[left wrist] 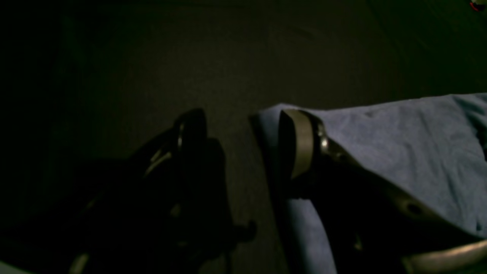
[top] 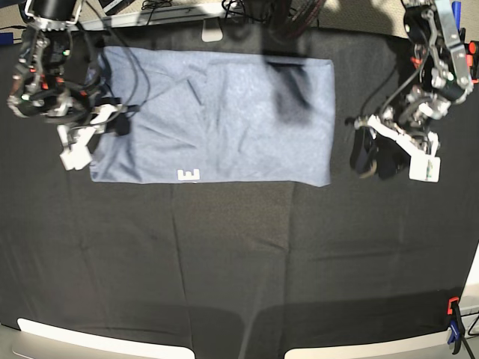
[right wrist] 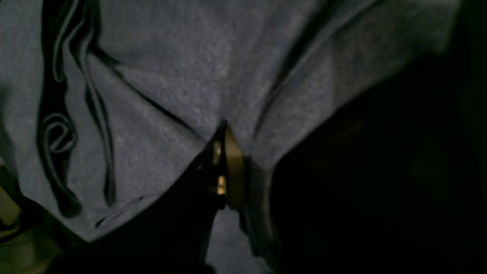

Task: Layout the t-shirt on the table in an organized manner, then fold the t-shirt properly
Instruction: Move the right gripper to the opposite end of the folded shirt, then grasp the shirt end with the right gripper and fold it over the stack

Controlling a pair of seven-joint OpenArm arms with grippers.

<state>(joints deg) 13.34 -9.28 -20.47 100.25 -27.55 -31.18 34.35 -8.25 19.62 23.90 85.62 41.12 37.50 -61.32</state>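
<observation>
Right gripper (right wrist: 228,167) pinches your blue-grey heathered cotton t-shirt (top: 217,112) edge for folding; left gripper (left wrist: 243,152) hovers part open, empty, beside the hem.

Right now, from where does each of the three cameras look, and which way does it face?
Left wrist: on the left arm, looking past its open left gripper at the light blue-grey cotton t-shirt edge.
Right wrist: on the right arm; right gripper shut on shirt fabric.
Base: overhead, facing down on the black-clothed table, both arms.
All share the shirt.

Black-clothed table (top: 224,262); t-shirt (top: 224,112) lies flat, far half.
</observation>
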